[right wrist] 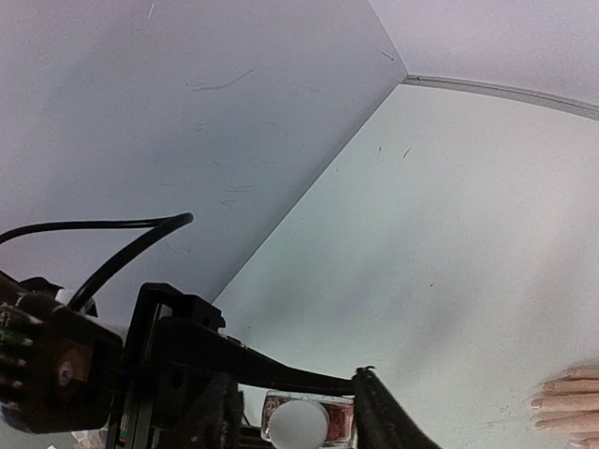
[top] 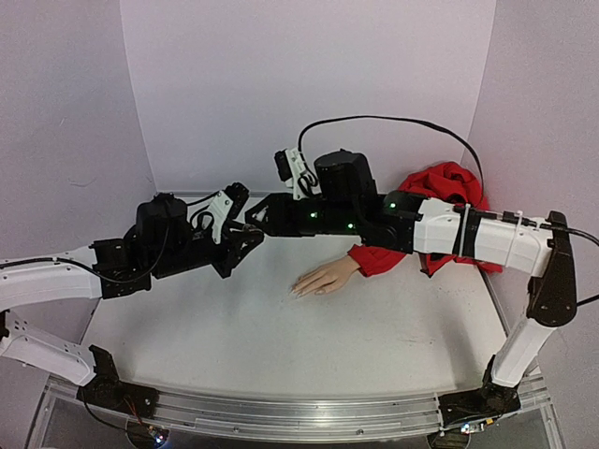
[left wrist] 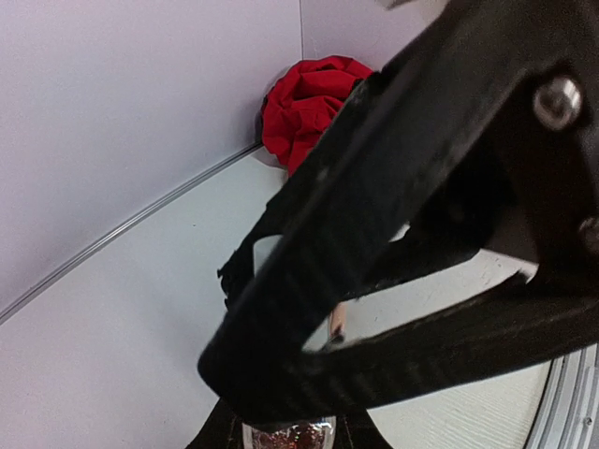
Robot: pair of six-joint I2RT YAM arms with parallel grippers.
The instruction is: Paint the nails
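The pale mannequin hand [top: 326,278] lies palm down mid-table, its nails [top: 296,290] pointing left and its red sleeve [top: 379,259] running right. Its fingertips [right wrist: 566,402] show at the right edge of the right wrist view. My left gripper [top: 241,238] is shut on a small glass bottle [left wrist: 285,437] of red glitter polish, held above the table left of the hand. My right gripper [right wrist: 290,412] meets it head-on. Its fingers stand either side of the bottle's white cap [right wrist: 298,426] with a gap on each side. In the left wrist view the right gripper's black fingers [left wrist: 393,215] fill most of the picture.
A heap of red fabric [top: 449,187] lies at the back right against the wall. The white walls close the table in at the back and both sides. The right arm [top: 487,234] stretches across above the sleeve.
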